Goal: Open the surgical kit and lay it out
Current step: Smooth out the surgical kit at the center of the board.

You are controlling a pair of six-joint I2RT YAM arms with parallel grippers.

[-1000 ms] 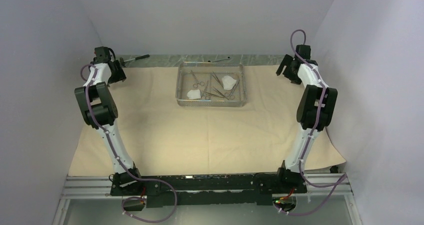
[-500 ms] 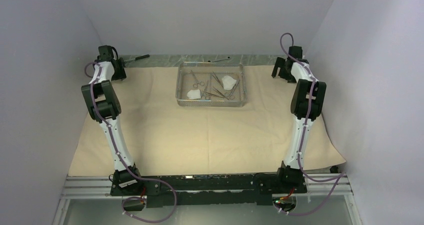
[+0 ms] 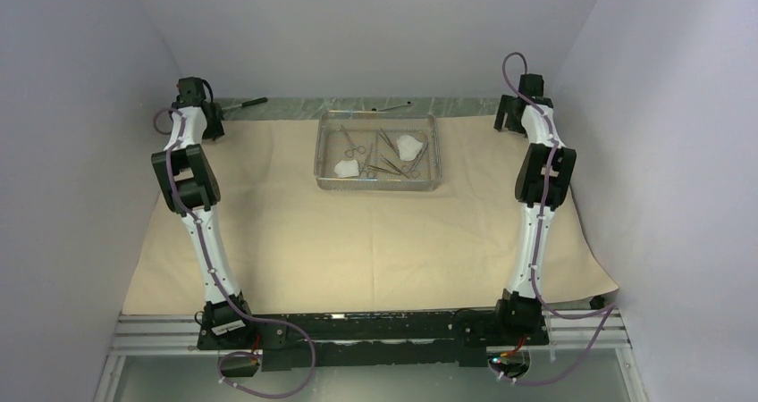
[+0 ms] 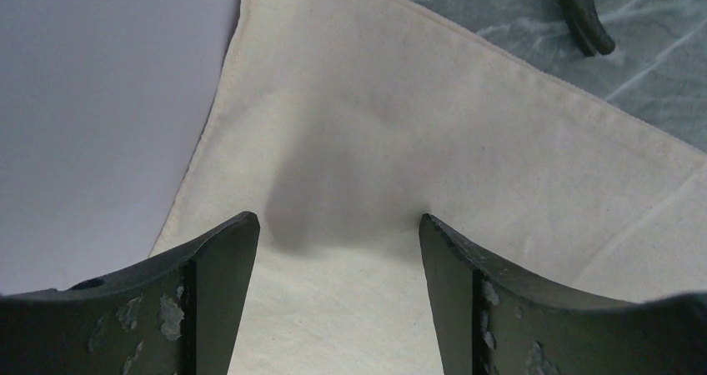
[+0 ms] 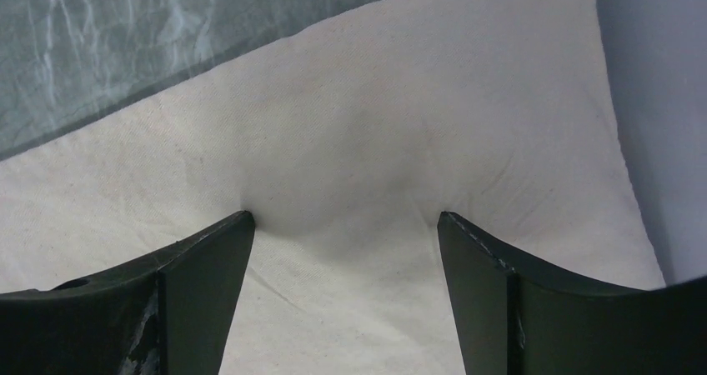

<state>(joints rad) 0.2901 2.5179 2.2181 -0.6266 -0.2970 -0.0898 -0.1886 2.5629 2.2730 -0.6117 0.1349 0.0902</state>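
The tan wrap sheet (image 3: 357, 232) lies spread flat over the table. The steel wire-mesh tray (image 3: 330, 184) sits on it at the far middle, holding ring-handled clamps (image 3: 350, 140), tweezers (image 3: 385, 139) and white gauze pads (image 3: 411, 145). My left gripper (image 3: 214, 127) is open over the sheet's far left corner (image 4: 350, 142), its fingertips (image 4: 238, 233) down on the cloth. My right gripper (image 3: 506, 116) is open over the far right corner (image 5: 467, 125), its fingertips (image 5: 233, 229) pressing on the cloth. Neither holds anything.
A dark-handled hammer (image 3: 243, 104) lies on the grey tabletop behind the sheet at the far left; its handle end shows in the left wrist view (image 4: 584, 17). A small thin wrench (image 3: 393, 107) lies behind the tray. Walls stand close on both sides.
Both arms have stretched farther toward the back corners of the sheet, and both grippers have come down onto the cloth. The tray and its contents have not moved.
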